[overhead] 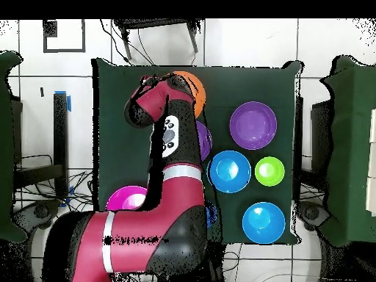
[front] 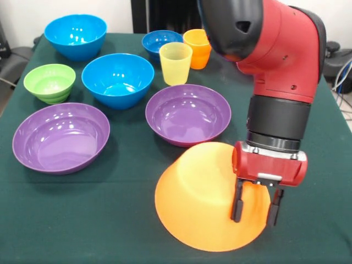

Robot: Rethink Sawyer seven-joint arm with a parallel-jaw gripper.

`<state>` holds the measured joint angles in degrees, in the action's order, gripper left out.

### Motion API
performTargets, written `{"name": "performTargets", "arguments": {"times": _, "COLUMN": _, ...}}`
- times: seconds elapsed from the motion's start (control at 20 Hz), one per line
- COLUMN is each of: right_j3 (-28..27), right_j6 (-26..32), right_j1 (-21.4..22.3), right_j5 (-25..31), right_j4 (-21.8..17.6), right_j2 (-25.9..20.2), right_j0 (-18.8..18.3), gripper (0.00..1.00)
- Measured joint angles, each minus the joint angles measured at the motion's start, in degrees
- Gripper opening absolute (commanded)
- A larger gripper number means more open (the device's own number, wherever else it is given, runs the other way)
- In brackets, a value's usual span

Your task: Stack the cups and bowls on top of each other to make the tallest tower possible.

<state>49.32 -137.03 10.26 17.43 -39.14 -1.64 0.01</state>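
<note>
1. The red and black robot arm (front: 280,60) comes down from the top of the front view over the dark green table (front: 126,220), from the side farthest from the front camera.
2. A large glossy yellow-orange plastic bowl (front: 198,198) lies upside down on the cloth, with nothing stacked on it.
3. The red gripper (front: 256,208) hangs over that bowl's right flank. Its two black fingers (front: 237,204) stand apart and point down, their tips level with the bowl's sloping side. They hold nothing; I cannot tell whether they touch the bowl.
4. A large pink plastic bowl (overhead: 125,199) shows only in the overhead view, beside the arm's base.
5. Two shallow purple plastic bowls stand upright: one (front: 188,114) just behind the upturned bowl, the other (front: 60,137) well to the left in the front view.
6. Two bright blue plastic bowls: one (front: 117,80) mid-table, one (front: 75,35) at the far left corner.
7. A small green ribbed bowl (front: 49,82) sits left of the mid-table blue one.
8. A small dark blue bowl (front: 159,43) stands at the far edge.
9. A translucent yellow tumbler (front: 175,63) and an orange tumbler (front: 198,48) stand upright just beside each other, near the dark blue bowl.
</note>
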Motion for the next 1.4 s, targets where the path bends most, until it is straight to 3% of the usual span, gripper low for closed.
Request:
{"name": "performTargets", "arguments": {"times": 0.8, "right_j3": 4.0, "right_j6": 3.4, "right_j1": 1.1, "right_j5": 2.5, "right_j4": 4.4, "right_j2": -8.0, "right_j0": -3.0, "gripper": 1.00}}
{"name": "performTargets", "arguments": {"times": 1.4, "right_j3": 6.8, "right_j6": 3.4, "right_j1": 1.1, "right_j5": 10.3, "right_j4": 8.6, "right_j2": -14.9, "right_j0": -3.3, "gripper": 1.00}}
